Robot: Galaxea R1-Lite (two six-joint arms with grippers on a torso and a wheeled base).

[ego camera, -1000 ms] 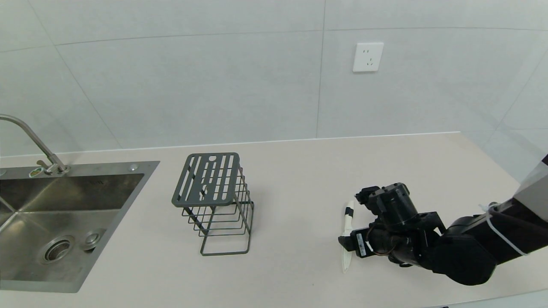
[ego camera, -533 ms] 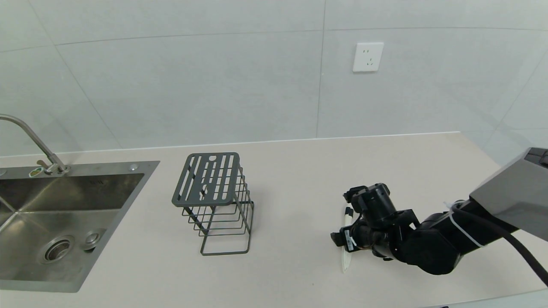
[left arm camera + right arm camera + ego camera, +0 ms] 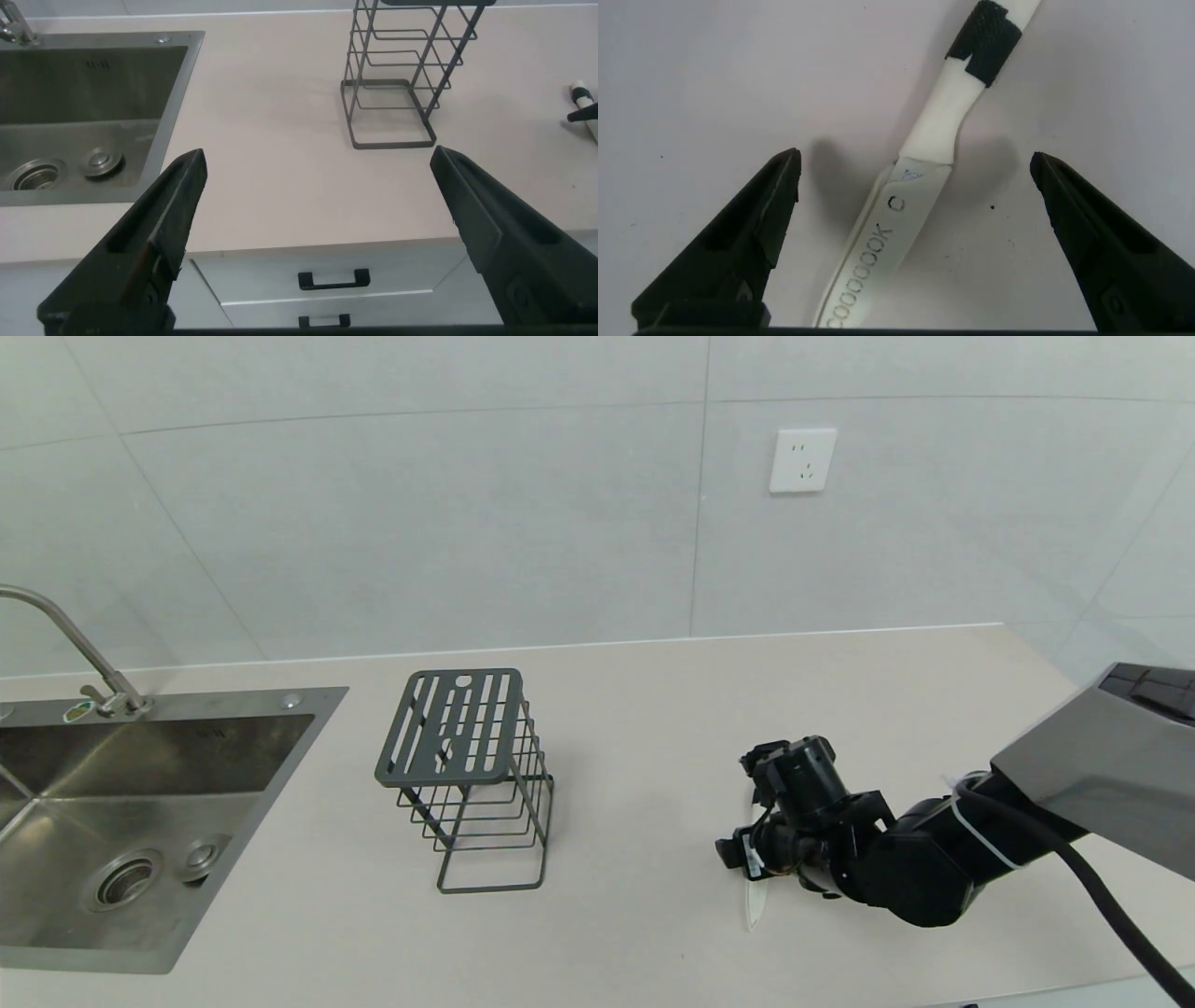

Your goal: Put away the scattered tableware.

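A white knife (image 3: 754, 900) with a black band on its handle lies on the pale counter (image 3: 635, 747), right of centre. In the head view, the handle is hidden under my right gripper (image 3: 750, 808). That gripper is open and low over the counter. The right wrist view has the knife (image 3: 924, 159) between the two spread fingers of the right gripper (image 3: 913, 168), and neither finger touches it. My left gripper (image 3: 318, 159) is open and holds nothing, out in front of the counter's edge. A dark wire rack (image 3: 462, 775) with a slotted top stands mid-counter.
A steel sink (image 3: 308, 747) with a faucet (image 3: 65, 635) is set into the counter at the left. A wall socket (image 3: 801, 459) is on the tiled wall behind. From the left wrist, the rack (image 3: 397, 65) and a drawer handle (image 3: 334, 278) below the counter are visible.
My right arm has moved left, bringing the open gripper from beside the knife to over its handle. The knife and the rack have not moved.
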